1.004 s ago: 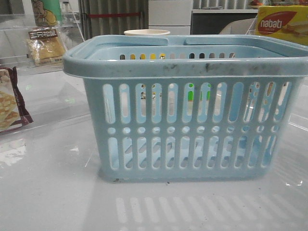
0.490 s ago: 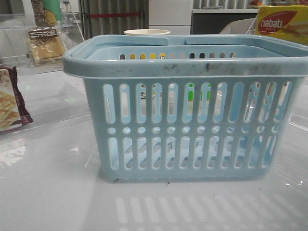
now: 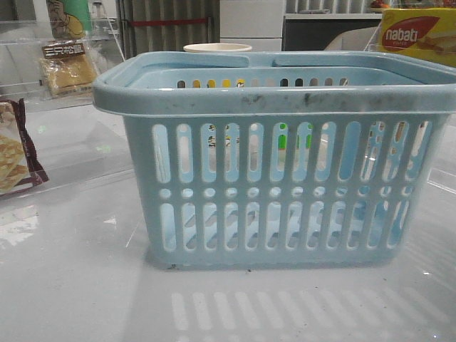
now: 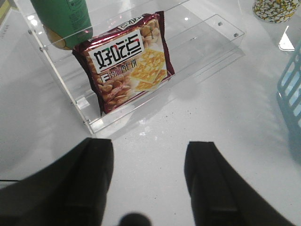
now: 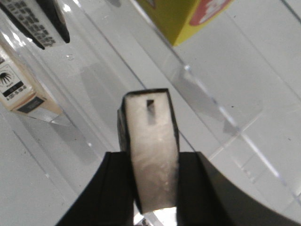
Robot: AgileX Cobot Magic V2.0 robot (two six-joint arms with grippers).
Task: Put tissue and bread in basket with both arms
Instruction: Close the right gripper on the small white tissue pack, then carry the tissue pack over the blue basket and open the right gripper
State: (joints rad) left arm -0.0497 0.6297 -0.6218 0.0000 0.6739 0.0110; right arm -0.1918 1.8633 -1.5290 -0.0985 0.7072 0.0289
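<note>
The right gripper (image 5: 150,160) has its fingers closed on the tissue (image 5: 150,150), a pale pack with dark edges, held end-on. Its long axis runs straight out from the fingers, away from the wrist. It hangs above a clear acrylic rack (image 5: 221,127), near a yellow box (image 5: 188,19). The basket (image 3: 278,100) is not in the right wrist view, so I cannot tell which way it lies from this hand. I judge the coming move turns on carrying the pack over the thick rim and letting it go there.

The left gripper (image 4: 148,183) has its fingers spread wide, holding nothing, above bare counter (image 4: 225,94). Just ahead stands a maroon snack bag (image 4: 127,61) in a clear tray (image 4: 197,42), tilted; that is not the bread. The bread (image 3: 66,68) shows only in the front view, a clear packet of golden slices standing upright, long axis vertical, at the far left of the counter, well apart from the basket. The left arm looks the nearer one to it.

The basket sits mid-counter, with neither item visibly inside.
</note>
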